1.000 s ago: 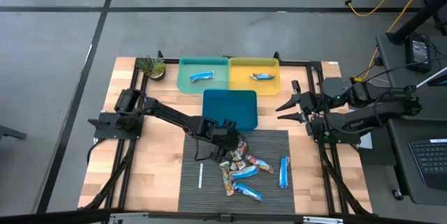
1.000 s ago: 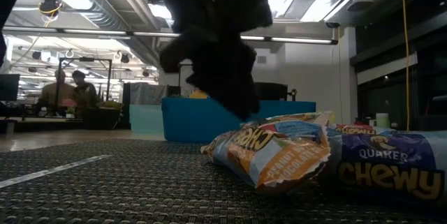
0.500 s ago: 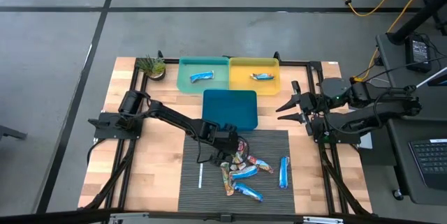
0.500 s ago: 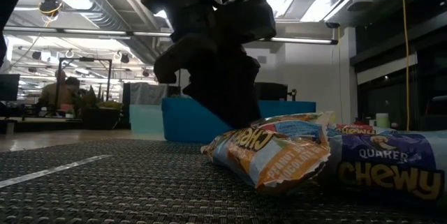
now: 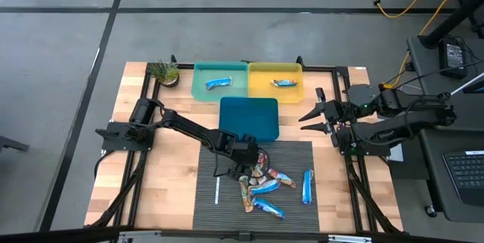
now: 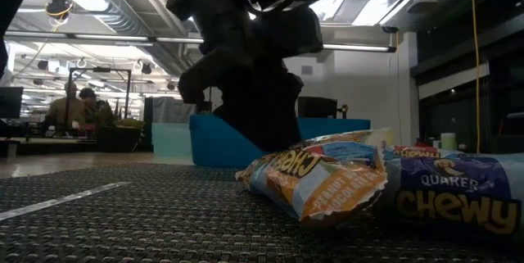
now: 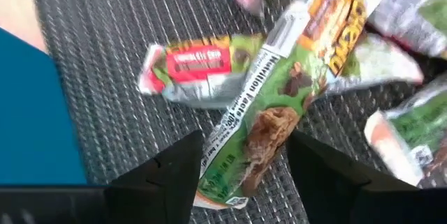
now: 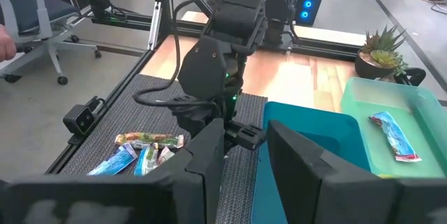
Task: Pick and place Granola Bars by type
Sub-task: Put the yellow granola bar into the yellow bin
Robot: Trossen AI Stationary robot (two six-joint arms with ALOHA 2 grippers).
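Granola Bars lie heaped on the dark mat (image 5: 227,197), blue ones (image 5: 306,186) and multicoloured ones (image 5: 265,175). One blue bar rests in the green tray (image 5: 218,83) and one in the yellow tray (image 5: 285,83). My left gripper (image 5: 255,160) is low over the heap's far-left side and open. In the left wrist view my left gripper (image 7: 244,140) has a finger on either side of a green-wrapped bar (image 7: 279,105), beside a red-labelled bar (image 7: 195,63). My right gripper (image 5: 314,113) waits open at the table's right side, above the table.
A dark blue tray (image 5: 249,117) sits just beyond the mat, close behind my left gripper. A thin white stick (image 5: 217,190) lies on the mat left of the heap. A small potted plant (image 5: 164,71) stands at the far left corner. People sit in the room behind (image 6: 82,107).
My left gripper has come down toward the heap of bars and slightly toward the near edge, staying open. The bars have not moved.
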